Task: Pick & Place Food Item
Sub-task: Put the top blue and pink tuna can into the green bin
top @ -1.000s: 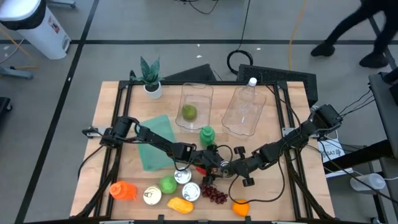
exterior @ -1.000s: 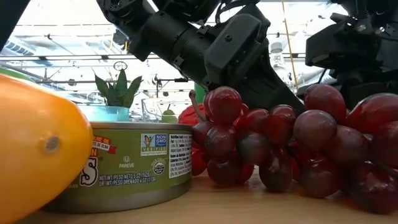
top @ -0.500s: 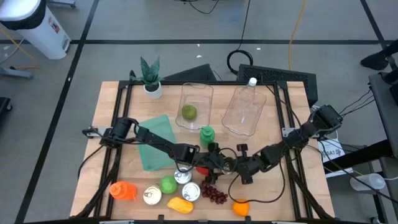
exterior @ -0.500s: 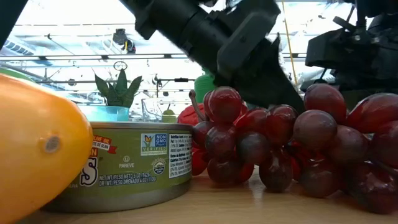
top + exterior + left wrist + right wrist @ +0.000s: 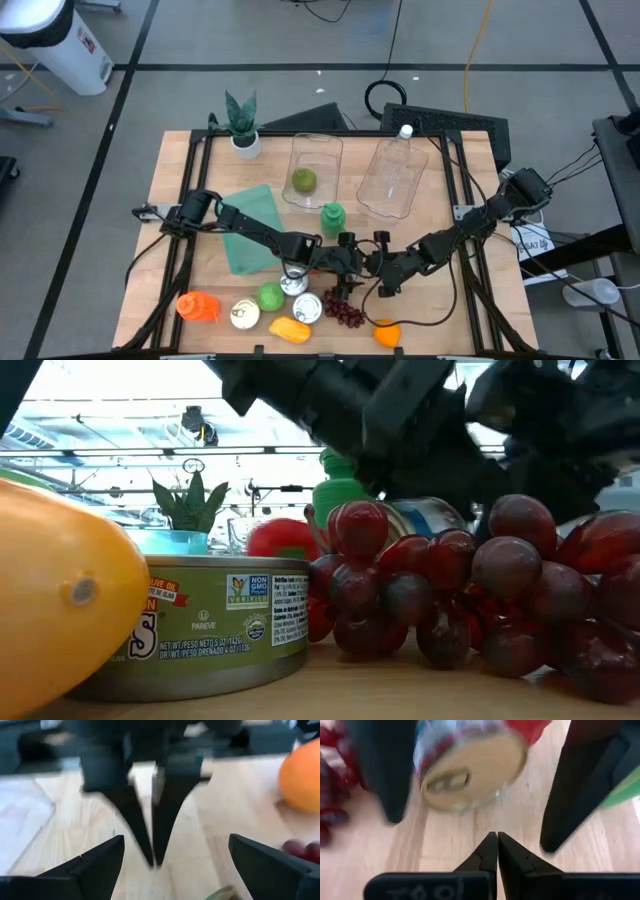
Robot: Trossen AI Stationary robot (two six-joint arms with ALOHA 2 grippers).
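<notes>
A can with a red, white and blue label point(image 5: 470, 765) lies on its side near the table's middle, its gold end facing my right wrist camera. It also shows behind the grapes point(image 5: 430, 515). My left gripper point(image 5: 350, 262) is open over it. My right gripper point(image 5: 497, 840) is shut. It slants down from the table's right at the gap between the left fingers, with its tips point(image 5: 152, 857) low over the wood. In the high view point(image 5: 368, 268) the two grippers meet tip to tip. My left gripper's fingers are above the can's body. Motion blur hides whether they touch it. My right gripper touches nothing that shows.
Grapes point(image 5: 345, 313) and an orange point(image 5: 386, 333) lie just nearer than the grippers. A green bottle-shaped thing point(image 5: 333, 215) stands beyond them. More cans point(image 5: 307, 307), a green ball point(image 5: 270, 296) and a mango point(image 5: 288, 328) crowd the near edge. Two clear trays point(image 5: 395, 175) sit at the far side.
My right gripper has drawn back a little toward the table's right and come in again. In the low view the left gripper's dark body has moved up, uncovering the can and the green thing behind the grapes. The red thing now shows farther left.
</notes>
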